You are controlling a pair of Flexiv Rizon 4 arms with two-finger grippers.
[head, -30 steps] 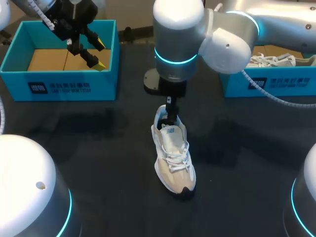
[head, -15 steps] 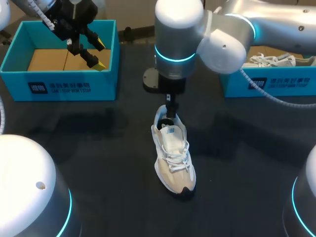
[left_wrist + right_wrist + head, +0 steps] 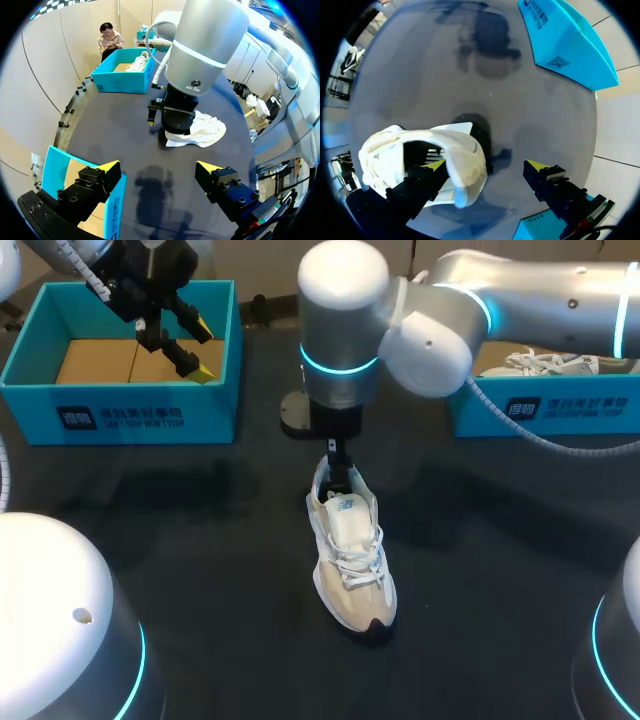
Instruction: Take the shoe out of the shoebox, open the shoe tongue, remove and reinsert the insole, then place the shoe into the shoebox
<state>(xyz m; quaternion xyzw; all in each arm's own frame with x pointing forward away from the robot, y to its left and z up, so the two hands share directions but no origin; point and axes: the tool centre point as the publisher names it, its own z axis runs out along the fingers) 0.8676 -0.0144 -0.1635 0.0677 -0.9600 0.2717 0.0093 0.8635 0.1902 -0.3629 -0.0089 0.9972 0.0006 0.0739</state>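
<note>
Sneaker (image 3: 352, 562), white and beige, sits upright on the dark table (image 3: 200, 540) near the middle, well apart from both boxes. Toe is at the near end, heel at the far end. Laces are tied across the upper and the tongue stands up in front of the opening.

Right gripper (image 3: 338, 462) hangs straight down over the heel opening, its arm coming in from the right and reaching past the middle. In the right wrist view the right gripper (image 3: 485, 167) is spread wide: one fingertip (image 3: 434, 165) is down inside the sneaker (image 3: 420, 150) collar, the other is outside over bare table. The heel wall lies between them, not clamped.

Further back on the left, the teal left shoebox (image 3: 120, 412) has a tan cardboard floor. Left gripper (image 3: 203, 350) hovers over its right side. In the left wrist view the left gripper (image 3: 159, 167) is spread wide and holds nothing, with the box wall (image 3: 50, 172) beside one finger and the sneaker (image 3: 202, 132) ahead under the right arm (image 3: 205, 45).

Far right, the teal right shoebox (image 3: 545, 405) holds a second sneaker (image 3: 545, 362).
</note>
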